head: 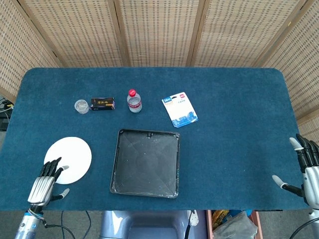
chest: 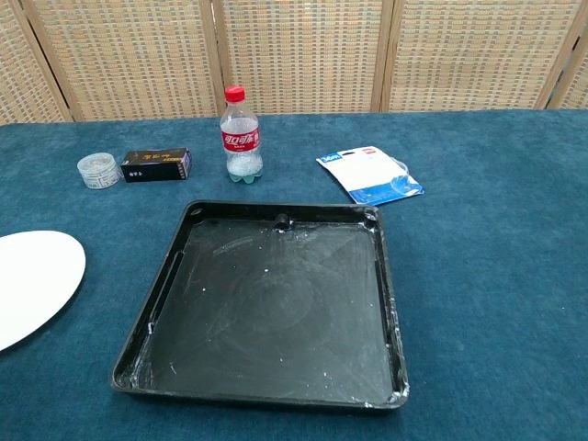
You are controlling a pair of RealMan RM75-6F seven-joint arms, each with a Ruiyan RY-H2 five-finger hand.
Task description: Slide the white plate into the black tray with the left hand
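Note:
The white plate (head: pixel 70 158) lies flat on the blue table, left of the black tray (head: pixel 145 163); in the chest view the plate (chest: pixel 32 285) is cut by the left edge and the tray (chest: pixel 276 303) fills the middle. My left hand (head: pixel 45 183) hovers at the plate's near-left rim, fingers spread and pointing over it, holding nothing. My right hand (head: pixel 306 172) is at the table's far right edge, fingers apart and empty. Neither hand shows in the chest view.
Behind the tray stand a small clear jar (head: pixel 81 106), a black box (head: pixel 102 103), a red-capped bottle (head: pixel 133 101) and a white-and-blue packet (head: pixel 180 109). Wicker screens close off the back.

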